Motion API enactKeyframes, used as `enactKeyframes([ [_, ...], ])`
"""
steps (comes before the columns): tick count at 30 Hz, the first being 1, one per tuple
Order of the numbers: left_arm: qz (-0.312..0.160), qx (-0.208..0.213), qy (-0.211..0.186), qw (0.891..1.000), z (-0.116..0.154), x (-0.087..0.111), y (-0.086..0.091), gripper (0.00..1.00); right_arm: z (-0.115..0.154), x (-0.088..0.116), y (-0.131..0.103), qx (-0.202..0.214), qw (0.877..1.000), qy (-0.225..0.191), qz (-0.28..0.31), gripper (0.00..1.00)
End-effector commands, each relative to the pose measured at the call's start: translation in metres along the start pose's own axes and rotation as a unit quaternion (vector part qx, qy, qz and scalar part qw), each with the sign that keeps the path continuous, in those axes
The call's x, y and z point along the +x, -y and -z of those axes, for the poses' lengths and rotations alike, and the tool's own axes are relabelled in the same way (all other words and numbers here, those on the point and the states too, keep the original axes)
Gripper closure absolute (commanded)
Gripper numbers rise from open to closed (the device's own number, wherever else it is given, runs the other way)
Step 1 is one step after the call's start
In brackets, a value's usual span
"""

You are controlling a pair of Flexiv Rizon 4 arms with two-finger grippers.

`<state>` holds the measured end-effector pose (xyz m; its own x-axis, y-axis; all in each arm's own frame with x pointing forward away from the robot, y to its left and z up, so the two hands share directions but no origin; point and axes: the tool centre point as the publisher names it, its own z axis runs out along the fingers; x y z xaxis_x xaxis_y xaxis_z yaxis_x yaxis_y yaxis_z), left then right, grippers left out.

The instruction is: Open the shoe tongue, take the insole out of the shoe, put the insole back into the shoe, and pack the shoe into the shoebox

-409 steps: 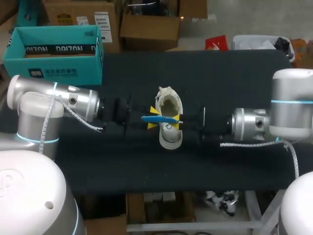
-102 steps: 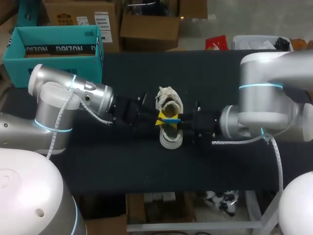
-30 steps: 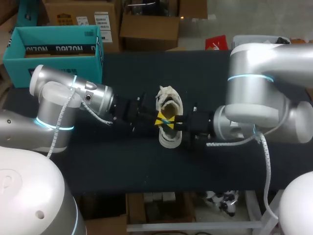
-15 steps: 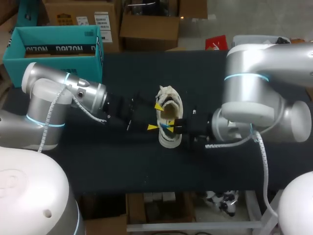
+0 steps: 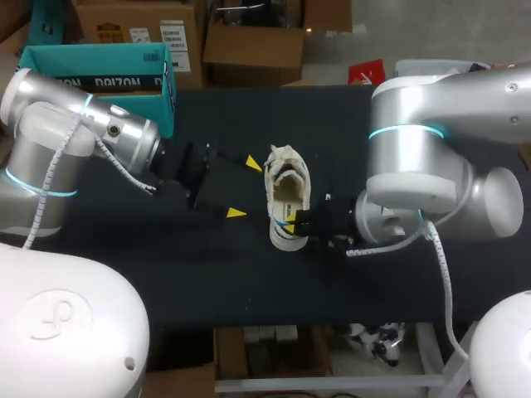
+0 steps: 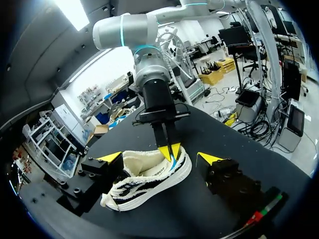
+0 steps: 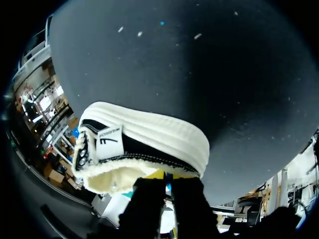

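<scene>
Shoe (image 5: 286, 195): likely light, soft; right end effector (image 5: 292, 222) pinches floppy insole (image 7: 169, 187) at heel, left end effector (image 5: 245, 188) spread.

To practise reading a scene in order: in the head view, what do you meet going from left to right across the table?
Teal shoebox → left gripper → white shoe → right arm.
</scene>
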<state>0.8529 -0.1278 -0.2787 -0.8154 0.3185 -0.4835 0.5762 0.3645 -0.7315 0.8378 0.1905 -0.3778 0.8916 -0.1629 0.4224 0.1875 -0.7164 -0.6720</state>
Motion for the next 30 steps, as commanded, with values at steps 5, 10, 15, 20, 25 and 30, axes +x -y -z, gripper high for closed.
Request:
enactKeyframes([
  [5,0.031,-0.051,0.009,0.998,0.025,0.012,0.004,0.00,0.015,-0.003,0.012,-0.010,1.000,0.014,0.012,0.43],
  [10,0.051,-0.061,0.022,0.997,0.035,0.015,0.001,0.00,0.028,-0.005,0.032,-0.023,0.999,0.011,0.033,0.56],
  [15,0.074,-0.072,0.032,0.994,0.041,0.015,-0.001,0.00,0.031,-0.005,0.049,-0.016,0.998,0.011,0.062,0.76],
  [20,0.113,-0.080,0.036,0.990,0.047,0.014,-0.004,0.00,0.019,0.006,0.052,0.001,0.997,0.018,0.078,1.00],
  [25,0.150,-0.088,0.038,0.984,0.056,0.011,-0.010,0.00,-0.002,0.014,0.043,0.008,0.997,0.033,0.073,1.00],
  [30,0.170,-0.099,0.051,0.979,0.068,0.009,-0.016,0.00,-0.016,0.015,0.034,0.009,0.997,0.043,0.062,1.00],
])
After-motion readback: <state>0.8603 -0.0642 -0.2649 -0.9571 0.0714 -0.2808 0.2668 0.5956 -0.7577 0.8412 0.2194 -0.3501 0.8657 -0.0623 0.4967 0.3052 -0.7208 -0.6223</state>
